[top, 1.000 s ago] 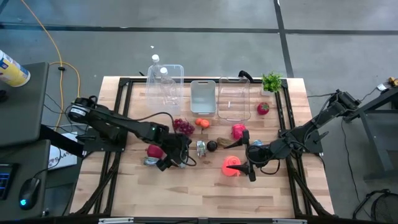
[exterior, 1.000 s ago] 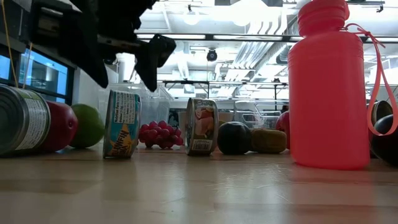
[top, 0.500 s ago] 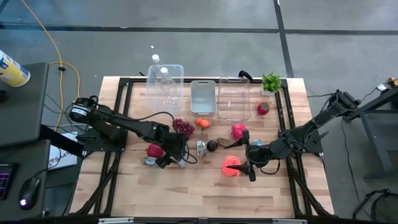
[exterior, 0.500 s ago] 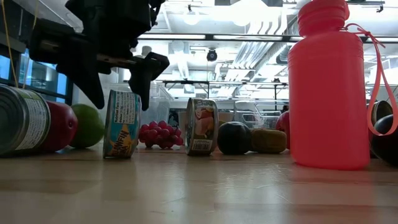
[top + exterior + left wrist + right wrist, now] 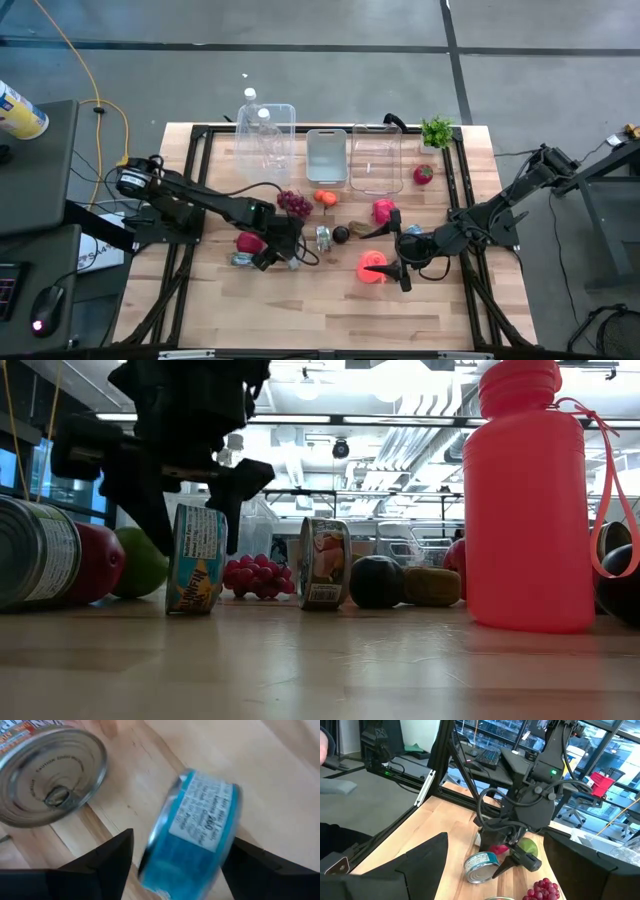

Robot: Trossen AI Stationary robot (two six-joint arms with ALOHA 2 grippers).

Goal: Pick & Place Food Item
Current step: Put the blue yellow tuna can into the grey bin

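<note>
The left claw (image 5: 190, 510) stood over the small blue-labelled tin (image 5: 196, 558), which was balanced on its edge on the table (image 5: 330, 300) at about eight o'clock from the table's middle. Its fingers were spread to either side of the tin, with daylight showing between each finger and the tin's faces, so nothing was held.

The main risk was the tin itself: standing on its rim, it looked ready to roll or tip flat if one finger touched before the other. A lopsided closure could have knocked it toward the larger can (image 5: 47, 780) lying on its side just beside it, or toward the red apple (image 5: 100, 560) behind that. A grip taken high on the rounded edge might also have let the tin squirt out.

The right claw (image 5: 400, 262) waited open at about four o'clock, beside the pink bottle (image 5: 372, 268), holding nothing.
</note>
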